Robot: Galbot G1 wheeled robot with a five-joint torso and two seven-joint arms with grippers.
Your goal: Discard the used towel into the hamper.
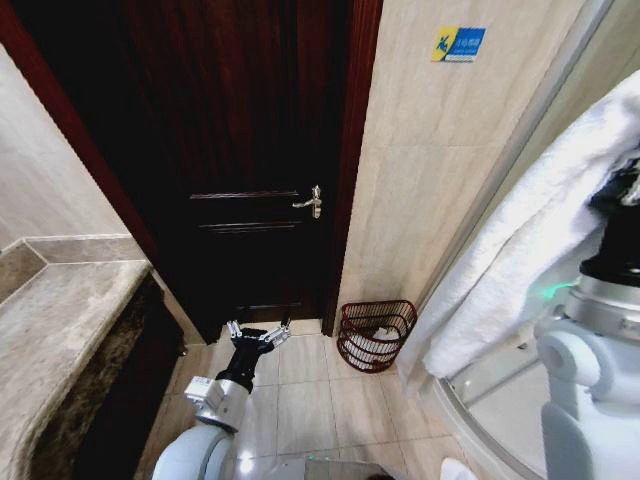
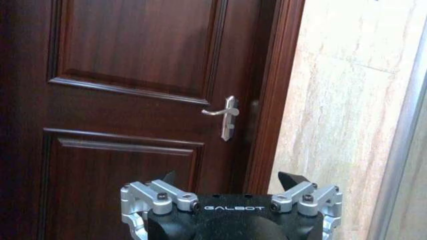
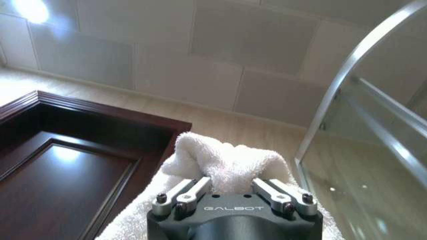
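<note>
White towel [image 1: 520,250] draped, clamped in right pincer [image 3: 232,187] | reddish-brown wire hamper [image 1: 375,335]

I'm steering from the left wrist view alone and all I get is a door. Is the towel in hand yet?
Observer: Yes, the right hand is shut on the white towel, raised at your right.
Operator: Where's the hamper?
Observer: The hamper stands on the floor tiles by the wall, right of the door.
Operator: And my left hand?
Observer: The left hand is open, held low, pointing at the door.
</note>
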